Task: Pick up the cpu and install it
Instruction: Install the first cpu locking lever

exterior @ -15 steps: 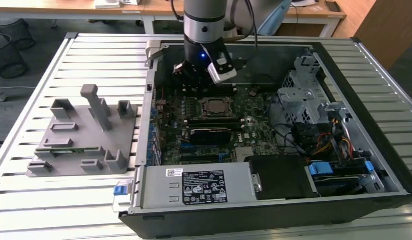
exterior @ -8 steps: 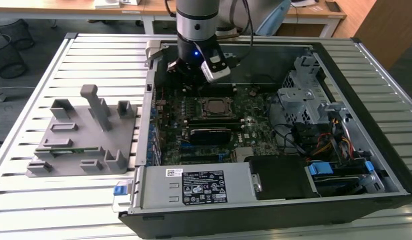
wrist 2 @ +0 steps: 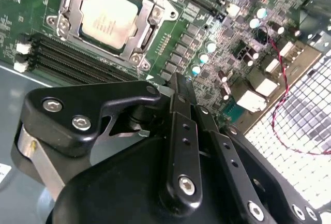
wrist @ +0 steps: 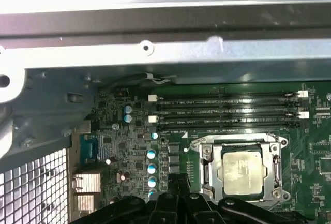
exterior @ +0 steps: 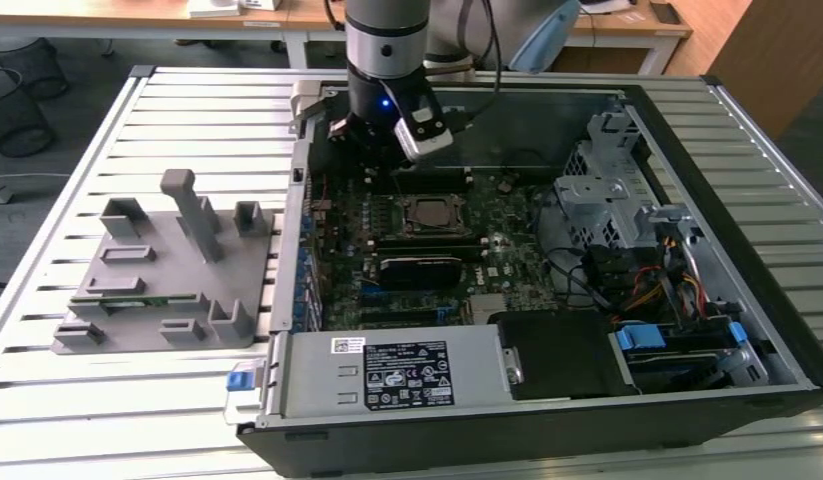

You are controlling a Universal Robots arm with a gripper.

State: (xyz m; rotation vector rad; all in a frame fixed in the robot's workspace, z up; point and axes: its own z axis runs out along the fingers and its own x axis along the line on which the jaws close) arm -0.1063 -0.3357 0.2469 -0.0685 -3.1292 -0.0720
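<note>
The cpu (exterior: pixel 425 212) lies flat in the motherboard socket (exterior: pixel 400 226), silvery top up, inside the open computer case. Both wrist views show it seated within the metal socket frame, cpu (wrist 2: pixel 109 17) and cpu (wrist: pixel 243 168). My gripper (exterior: pixel 371 160) hangs over the motherboard just behind the socket, toward the case's back wall. In the second wrist view my gripper (wrist 2: pixel 178 84) has its black fingers (wrist 2: pixel 182 131) brought together with nothing between them. It is apart from the cpu.
A grey fixture block (exterior: pixel 171 270) with upright posts stands on the slatted table at the exterior view's left. Inside the case (exterior: pixel 731 130) are memory slots (wrist: pixel 227 111), a power supply (exterior: pixel 384 370), a drive cage (exterior: pixel 611 190) and loose cables (exterior: pixel 651 290).
</note>
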